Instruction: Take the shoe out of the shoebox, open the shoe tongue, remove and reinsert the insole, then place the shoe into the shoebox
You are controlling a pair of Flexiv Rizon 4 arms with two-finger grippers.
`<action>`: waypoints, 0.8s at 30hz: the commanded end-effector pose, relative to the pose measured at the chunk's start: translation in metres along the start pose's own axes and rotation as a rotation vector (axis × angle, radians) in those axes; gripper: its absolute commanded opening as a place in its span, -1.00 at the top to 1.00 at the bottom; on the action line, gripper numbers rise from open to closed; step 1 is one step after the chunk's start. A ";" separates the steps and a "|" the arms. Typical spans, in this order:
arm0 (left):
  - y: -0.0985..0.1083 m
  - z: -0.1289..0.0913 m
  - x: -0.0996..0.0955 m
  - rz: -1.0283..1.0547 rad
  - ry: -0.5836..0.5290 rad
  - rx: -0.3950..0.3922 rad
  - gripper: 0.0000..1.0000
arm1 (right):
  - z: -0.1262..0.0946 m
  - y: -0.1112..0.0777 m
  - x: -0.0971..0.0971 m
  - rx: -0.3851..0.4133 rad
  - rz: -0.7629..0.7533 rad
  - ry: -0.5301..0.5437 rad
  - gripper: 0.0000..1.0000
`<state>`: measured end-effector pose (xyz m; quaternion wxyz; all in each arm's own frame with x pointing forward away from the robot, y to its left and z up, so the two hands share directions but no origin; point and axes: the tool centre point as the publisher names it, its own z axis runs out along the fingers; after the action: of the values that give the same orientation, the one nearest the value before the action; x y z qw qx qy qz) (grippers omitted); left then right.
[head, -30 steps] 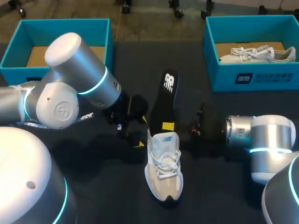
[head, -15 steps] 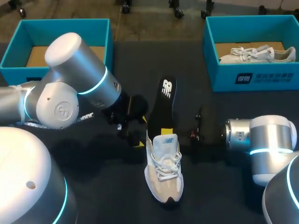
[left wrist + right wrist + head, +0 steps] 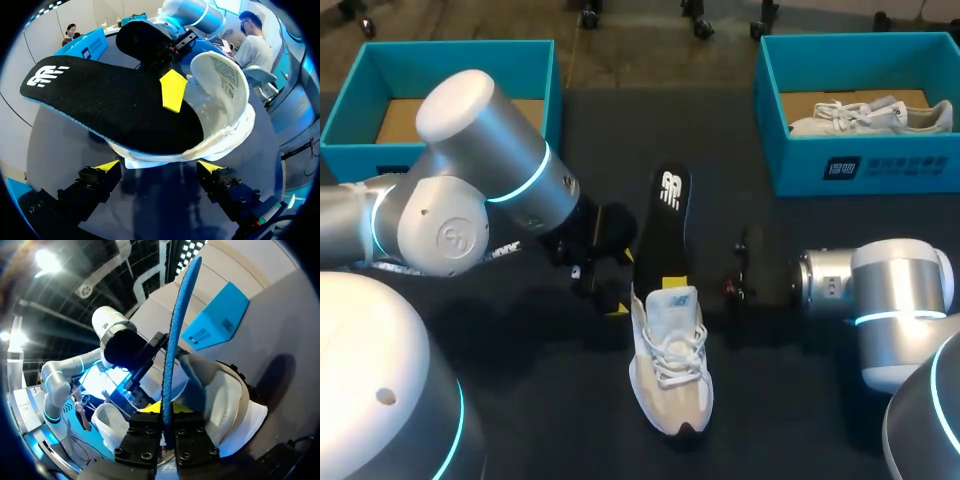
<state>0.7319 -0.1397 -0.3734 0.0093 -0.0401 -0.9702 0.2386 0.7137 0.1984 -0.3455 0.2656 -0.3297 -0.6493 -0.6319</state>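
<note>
Black insole (image 3: 665, 225) with a white logo pokes from the white shoe (image 3: 670, 370), pinched in the right end effector (image 3: 167, 426). The left end effector (image 3: 159, 167) gapes wide, the shoe just ahead.

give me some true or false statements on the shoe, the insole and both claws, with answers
1. The right claw is shut on the black insole. True.
2. The insole lies flat on the table, clear of the shoe. False: one end is in the shoe's opening and the rest sticks up out of it.
3. The left claw is open, close beside the shoe. True.
4. The shoe sits inside the left box. False: it stands on the table between the arms, and that box holds no shoe.
5. The right box holds a white shoe. True.
</note>
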 end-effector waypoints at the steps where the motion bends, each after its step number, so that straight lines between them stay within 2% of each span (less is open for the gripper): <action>1: 0.000 0.001 -0.001 0.001 0.002 0.000 -1.00 | 0.003 0.001 0.001 0.013 -0.001 -0.002 0.60; 3: 0.000 0.001 -0.001 0.001 0.002 0.000 -1.00 | 0.004 0.003 0.002 0.017 -0.006 -0.001 0.51; 6: 0.000 0.001 -0.001 0.001 0.002 0.000 -1.00 | 0.004 0.005 0.004 0.022 -0.014 0.001 0.49; 24: 0.000 0.001 -0.001 0.001 0.002 0.000 -1.00 | 0.012 0.021 0.015 0.054 -0.074 0.013 0.43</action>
<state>0.7319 -0.1397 -0.3734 0.0093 -0.0401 -0.9702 0.2386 0.7195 0.2088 -0.3236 0.2550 -0.2940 -0.6729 -0.6290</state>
